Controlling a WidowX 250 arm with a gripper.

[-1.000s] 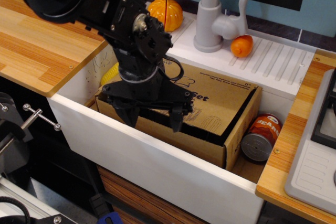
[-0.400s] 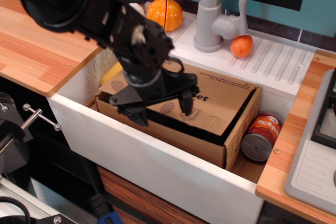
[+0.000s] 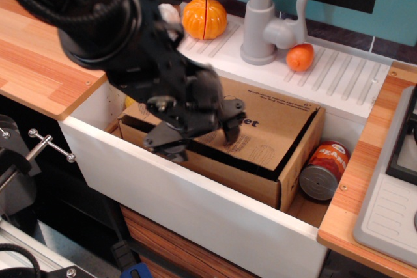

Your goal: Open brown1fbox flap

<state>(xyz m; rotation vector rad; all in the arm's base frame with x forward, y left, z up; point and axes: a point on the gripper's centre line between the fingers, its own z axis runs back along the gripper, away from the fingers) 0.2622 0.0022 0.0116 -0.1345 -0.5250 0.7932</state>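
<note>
The brown1fbox [image 3: 267,183] is a large brown cardboard box lying in the white sink. Its flap [image 3: 277,125] is the wide printed lid panel on top; it lies nearly flat, with a dark gap along its front edge. My black gripper [image 3: 199,140] hangs over the box's left front part, open, one fingertip [image 3: 231,133] resting over the printed flap and the other [image 3: 171,153] near the box's front edge. The arm hides the left part of the flap. It is slightly blurred.
A bean can [image 3: 322,170] lies in the sink right of the box. The white sink front wall [image 3: 195,209] stands before the box. A grey faucet [image 3: 259,17], an orange pumpkin [image 3: 204,17] and a small orange fruit [image 3: 300,56] sit behind. Wooden counters flank the sink.
The arm has swung and tilted, its body moving lower and left over the box. The fingers have rotated; one now points at the flap's middle. The flap has not visibly lifted.
</note>
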